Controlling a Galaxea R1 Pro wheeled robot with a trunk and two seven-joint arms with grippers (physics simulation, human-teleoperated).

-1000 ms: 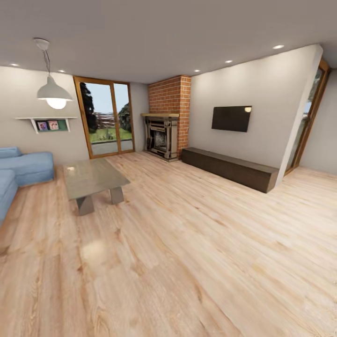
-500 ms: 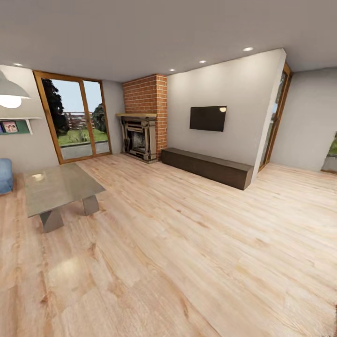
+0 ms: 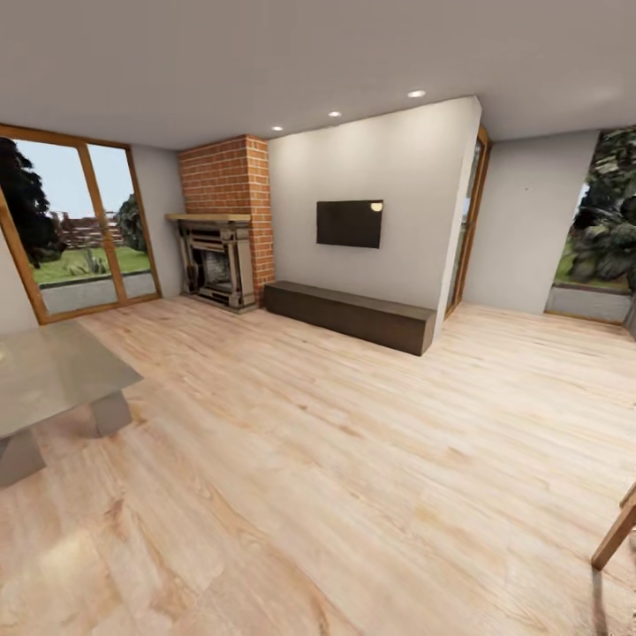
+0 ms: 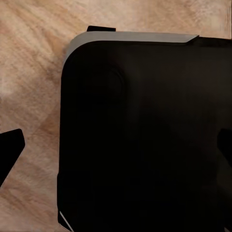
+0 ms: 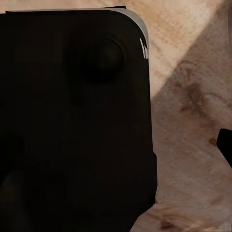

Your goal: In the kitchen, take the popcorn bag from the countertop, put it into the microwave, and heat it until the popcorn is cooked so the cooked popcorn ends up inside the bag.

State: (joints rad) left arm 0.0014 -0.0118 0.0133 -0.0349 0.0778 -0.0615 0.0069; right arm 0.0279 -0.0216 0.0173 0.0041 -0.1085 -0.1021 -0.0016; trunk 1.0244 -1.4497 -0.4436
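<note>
Head view: living room, fireplace (image 3: 216, 261), wall TV (image 3: 350, 223)

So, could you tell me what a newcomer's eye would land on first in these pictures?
Probably the red brick chimney with its fireplace at the far left of the room, next to the tall glass doors onto the garden. Then the black TV on the pale wall, above a long dark bench. The wide light wooden floor takes up the foreground, with a glass table at the left edge.
</note>
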